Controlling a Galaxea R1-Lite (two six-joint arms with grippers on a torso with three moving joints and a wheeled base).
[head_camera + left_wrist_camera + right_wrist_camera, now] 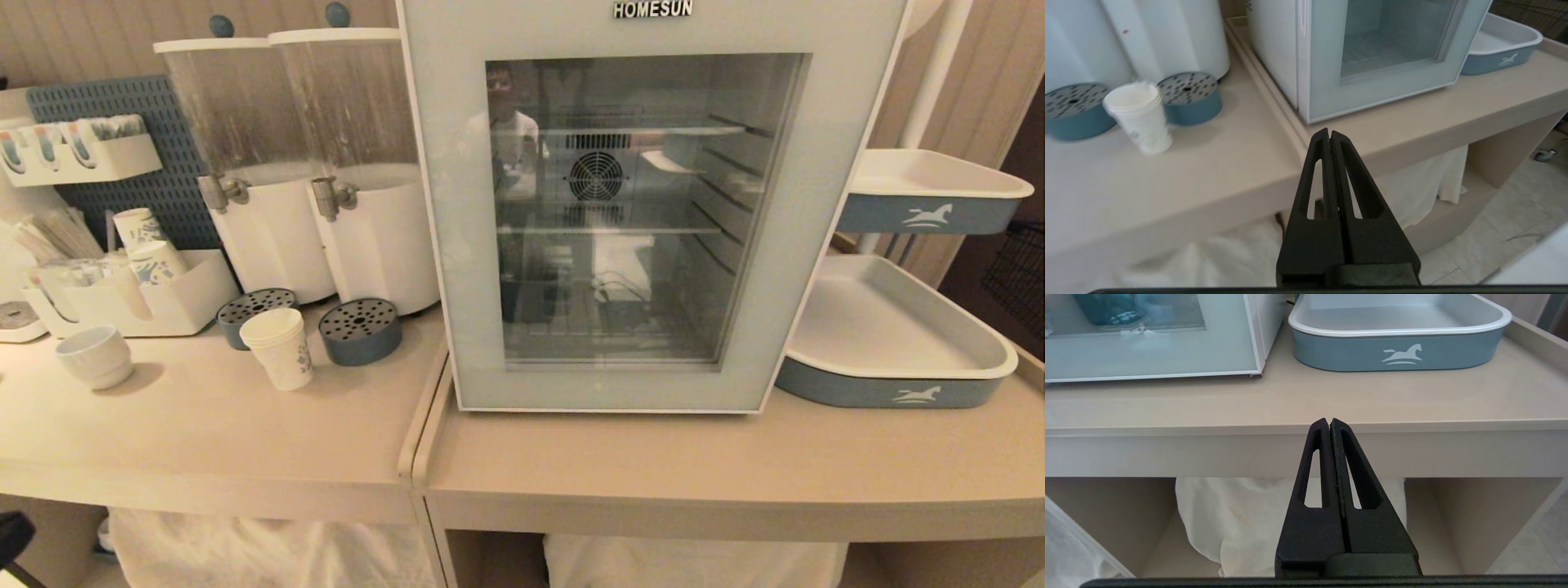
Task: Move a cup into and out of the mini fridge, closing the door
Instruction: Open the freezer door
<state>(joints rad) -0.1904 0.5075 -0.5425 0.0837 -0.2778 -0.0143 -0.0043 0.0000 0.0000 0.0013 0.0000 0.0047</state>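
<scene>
Two beige surfaces (245, 425) meet at a seam running near to far, and the mini fridge (653, 204) stands on the right one, just right of that seam. Its door (824, 245), a glass window in a pale blue-grey frame with "HOMESUN" along the top, is closed flush against the cabinet; wire shelves and a round fan show through the glass. The cup (279, 348), a tall tapered white paper cup with a small blue logo, stands upright on the left surface, left of the fridge and well apart from it. It sits just in front of two round blue-grey drip trays (359, 330), between them, below the taps of two white drink dispensers (326, 163). A squat white cup (95, 356) stands farther left, near a white organiser (171, 306) holding patterned paper cups. Right of the fridge, a blue-and-white tray (890, 392) with a horse emblem rests on the surface, with a second like it raised above. The left hand (1329, 134) is fully closed and holds nothing; it sits near the front edge of the surfaces, by the seam, short of the cup. The right hand (1329, 423) is likewise closed and empty, low in front of the right surface, facing the tray.
</scene>
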